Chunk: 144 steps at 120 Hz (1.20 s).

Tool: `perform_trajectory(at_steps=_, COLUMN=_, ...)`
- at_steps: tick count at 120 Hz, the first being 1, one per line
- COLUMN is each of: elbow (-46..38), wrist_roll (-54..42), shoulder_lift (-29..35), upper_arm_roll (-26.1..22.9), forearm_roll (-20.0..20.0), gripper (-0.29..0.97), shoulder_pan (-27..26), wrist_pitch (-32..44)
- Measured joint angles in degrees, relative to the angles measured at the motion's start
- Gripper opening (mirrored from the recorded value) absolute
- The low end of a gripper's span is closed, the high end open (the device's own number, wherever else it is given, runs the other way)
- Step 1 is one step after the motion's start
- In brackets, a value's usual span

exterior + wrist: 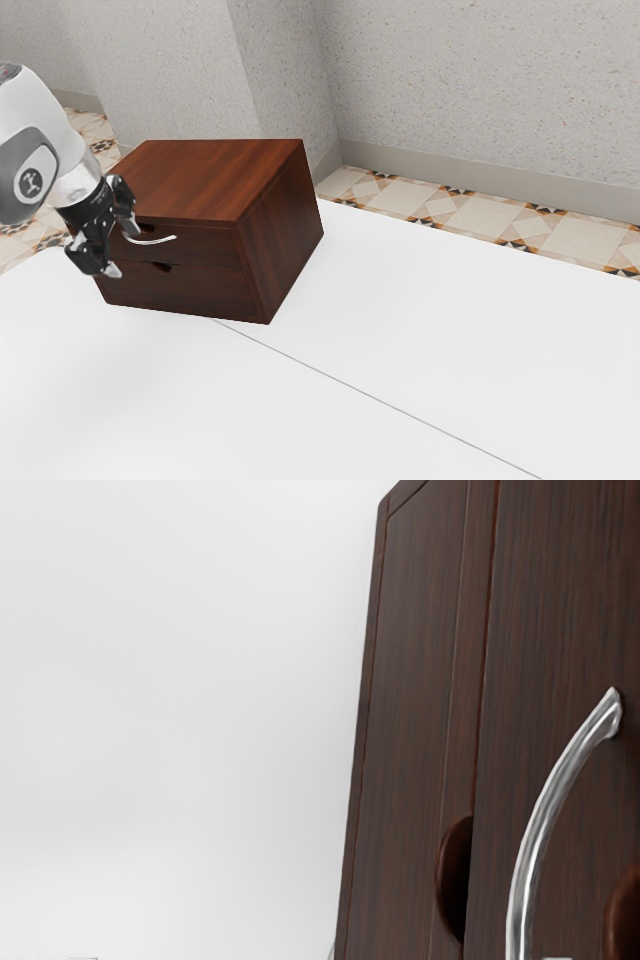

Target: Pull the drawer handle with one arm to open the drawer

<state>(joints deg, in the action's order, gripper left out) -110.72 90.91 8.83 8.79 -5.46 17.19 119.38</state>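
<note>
Reaching in from the exterior view's left, the white arm (30,150) holds its black gripper (112,240) right at the front of a dark wooden cabinet (215,170) that stands on the white table (450,340). The cabinet has two drawers, one above the other. The upper drawer (205,245) carries a thin silver handle (155,239) that bows outward from its front, and the lower drawer (190,290) sits under it. The gripper's two fingers stand wide apart, one above the handle's near end and one below it, so the handle lies between them and they are not closed on it. Both drawer fronts look level with each other and with the cabinet's face, so the upper drawer appears shut. Behind the table a patterned tile floor (480,215) meets a grey speckled wall (480,80). In the wrist view, the handle (548,820) appears close up as a curved silver bar standing off the dark wood of the upper drawer (560,630). Beside it runs the seam with the lower drawer (410,730), where a rounded dark recess (455,875) is cut into the wood. Past the cabinet's edge lies the plain white table (150,730).
</note>
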Motion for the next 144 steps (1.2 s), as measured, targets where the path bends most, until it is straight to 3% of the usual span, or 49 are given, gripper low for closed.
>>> perform_trajectory(at_steps=32, elbow=-2.91, wrist_roll=5.61, shoulder_lift=1.51, upper_arm_roll=-0.14, forearm_roll=-2.96, gripper=0.53, shoulder_pan=0.01, wrist_pitch=6.65)
perform_trajectory(at_steps=77, elbow=-2.99, wrist_roll=8.79, shoulder_lift=-2.35, upper_arm_roll=-0.34, forearm_roll=-4.77, gripper=0.49, shoulder_pan=0.09, wrist_pitch=11.26)
perform_trajectory(at_steps=144, elbow=-5.73, wrist_roll=9.65, shoulder_lift=-1.86, upper_arm_roll=-0.13, forearm_roll=-4.86, gripper=0.23, shoulder_pan=0.14, wrist_pitch=11.81)
